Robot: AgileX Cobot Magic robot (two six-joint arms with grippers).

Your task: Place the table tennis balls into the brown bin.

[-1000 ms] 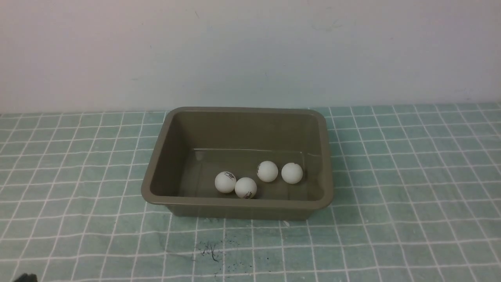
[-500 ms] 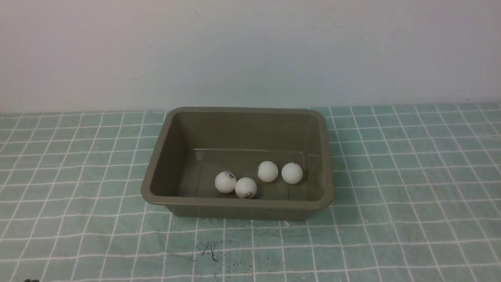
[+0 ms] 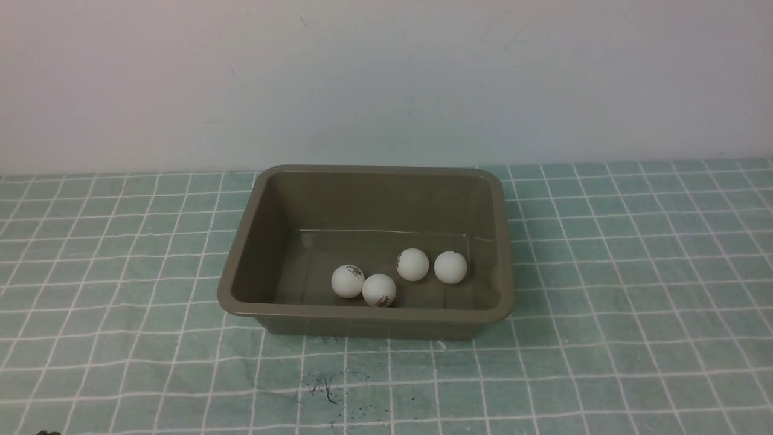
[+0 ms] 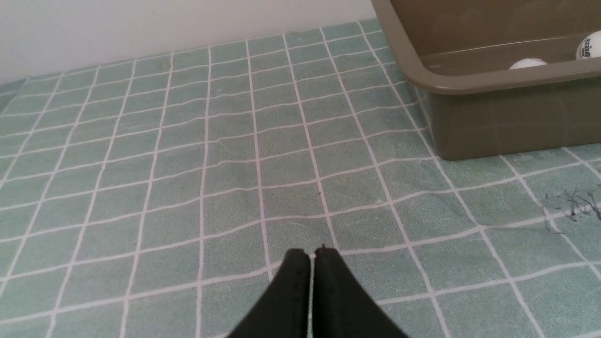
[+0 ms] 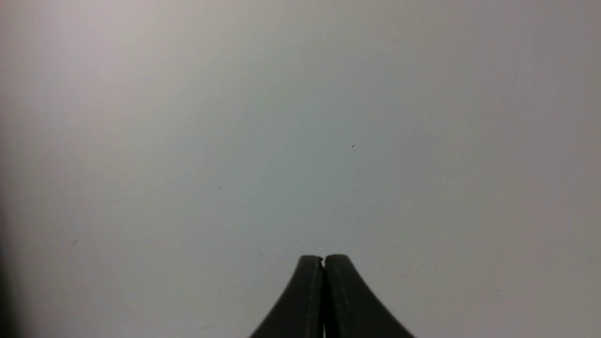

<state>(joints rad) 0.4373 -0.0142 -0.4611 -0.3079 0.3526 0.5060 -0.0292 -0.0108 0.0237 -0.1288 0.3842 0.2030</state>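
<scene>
Olive-brown plastic forms the bin [image 3: 366,312] you see on the green, white-gridded tabletop [image 3: 634,272], with all four white balls [image 3: 412,264] inside it. Your left wrist view cuts the bin off at the picture's border, and its near rim hides most of one ball [image 4: 527,64]; another is only partly in sight. From the front view, you get just a dark scrap of something at the bottom left corner, too little to make out. Dark printing shows on three balls; you can't read it clearly.

Your left tool [image 4: 312,253] is pressed together, its tips over bare tabletop well apart from the bin. Your right tool [image 5: 324,259] is pressed together too, seen against the pale wall [image 3: 386,78]. Neither pinches anything.

You have open tabletop to the left and right of the bin, and also on its near side, where dark marks [image 3: 326,386] stain the surface. Behind the bin, the tabletop's far edge lies close, with the wall beyond.
</scene>
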